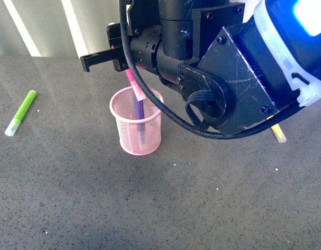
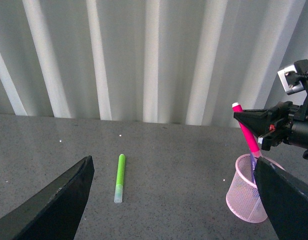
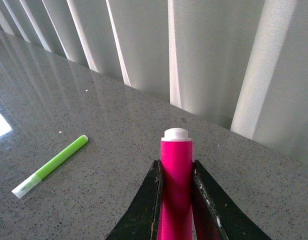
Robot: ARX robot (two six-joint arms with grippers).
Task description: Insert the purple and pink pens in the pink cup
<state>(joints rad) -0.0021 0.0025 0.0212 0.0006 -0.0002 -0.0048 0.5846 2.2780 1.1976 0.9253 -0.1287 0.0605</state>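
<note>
The pink cup point(image 1: 135, 130) stands upright on the grey table, also in the left wrist view point(image 2: 244, 197). The purple pen point(image 1: 139, 112) stands inside it. My right gripper point(image 1: 119, 65) is shut on the pink pen point(image 1: 133, 83) and holds it tilted over the cup, its lower end at the cup's mouth. In the right wrist view the pink pen point(image 3: 176, 170) sits clamped between the two black fingers point(image 3: 149, 200). The left wrist view shows the pink pen point(image 2: 248, 135) above the cup. My left gripper point(image 2: 171, 200) is open and empty, left of the cup.
A lime-green marker point(image 1: 21, 112) lies on the table to the left, also in both wrist views point(image 2: 119, 177) point(image 3: 50, 166). A yellow marker point(image 1: 278, 133) lies at the right, mostly behind my right arm. White curtain folds point(image 2: 149, 60) back the table.
</note>
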